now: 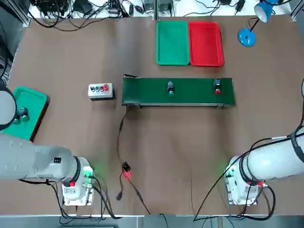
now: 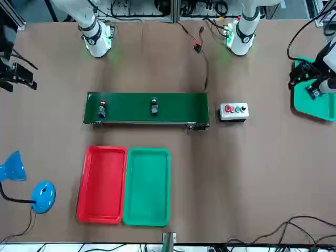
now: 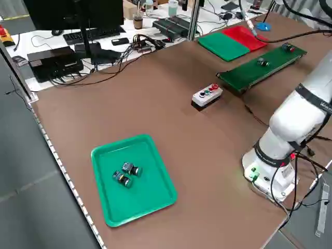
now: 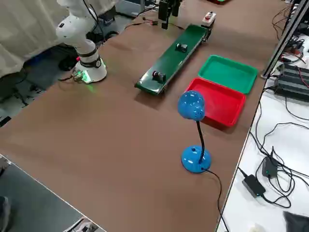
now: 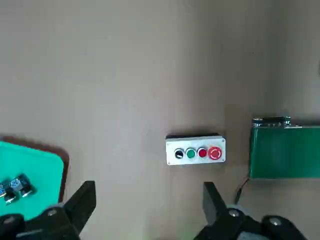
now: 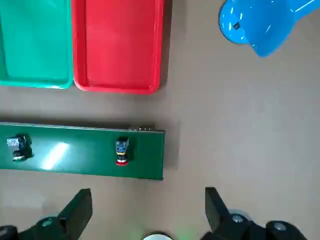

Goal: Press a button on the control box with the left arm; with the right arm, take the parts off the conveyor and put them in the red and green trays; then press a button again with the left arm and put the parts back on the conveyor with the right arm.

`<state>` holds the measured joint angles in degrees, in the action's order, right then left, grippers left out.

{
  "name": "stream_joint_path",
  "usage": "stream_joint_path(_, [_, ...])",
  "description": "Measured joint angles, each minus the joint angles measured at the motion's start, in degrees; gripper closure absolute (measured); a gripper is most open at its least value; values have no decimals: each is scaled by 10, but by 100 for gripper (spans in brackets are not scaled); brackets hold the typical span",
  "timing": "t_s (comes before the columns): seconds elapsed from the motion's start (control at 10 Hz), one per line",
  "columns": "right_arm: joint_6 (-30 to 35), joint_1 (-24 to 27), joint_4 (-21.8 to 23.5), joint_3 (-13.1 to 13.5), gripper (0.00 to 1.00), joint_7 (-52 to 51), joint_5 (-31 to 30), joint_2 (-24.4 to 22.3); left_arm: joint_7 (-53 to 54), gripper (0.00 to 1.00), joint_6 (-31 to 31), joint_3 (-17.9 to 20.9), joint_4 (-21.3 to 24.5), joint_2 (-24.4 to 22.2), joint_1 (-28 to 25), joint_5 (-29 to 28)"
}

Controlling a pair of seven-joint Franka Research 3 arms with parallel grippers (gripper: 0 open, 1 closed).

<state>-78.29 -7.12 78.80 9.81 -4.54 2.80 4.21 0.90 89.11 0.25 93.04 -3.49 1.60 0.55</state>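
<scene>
fingers spread on both grippers — left gripper (image 5: 145, 200) high above the control box (image 1: 100, 90), right gripper (image 6: 148, 202) above the conveyor (image 1: 178, 91) end. two parts ride the belt: green-capped part (image 1: 170, 88) mid-belt, red-capped part (image 1: 217, 87) toward 3 o'clock. at 12 o'clock beyond — green tray (image 1: 172, 42), red tray (image 1: 205, 43), touching.

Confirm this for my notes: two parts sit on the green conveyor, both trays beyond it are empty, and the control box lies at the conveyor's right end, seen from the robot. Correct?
Not quite. The control box lies off the left end of the conveyor, as the top view shows. The rest holds: two parts sit on the belt, and the green tray and red tray beyond it are empty.
</scene>
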Motion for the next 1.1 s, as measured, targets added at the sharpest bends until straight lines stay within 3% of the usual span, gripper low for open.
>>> stream_joint_path(0.6, [0, -8, 0, -2, 0, 4, 0, 0, 0, 8, -3, -2, 3, 10, 2, 0])
stream_joint_path(0.7, [1, -13, 1, -3, 0, 5, 0, 0, -9, 16, -5, -2, 7, 10, 2, 0])
stream_joint_path(0.9, [2, -32, 4, -4, 0, 11, 0, 0, -42, 51, -2, -5, 28, 11, 3, 0])
stream_joint_path(1.1, [3, -40, 6, -4, 0, 15, 0, 0, -74, 80, 43, -21, 80, 8, 4, 0])
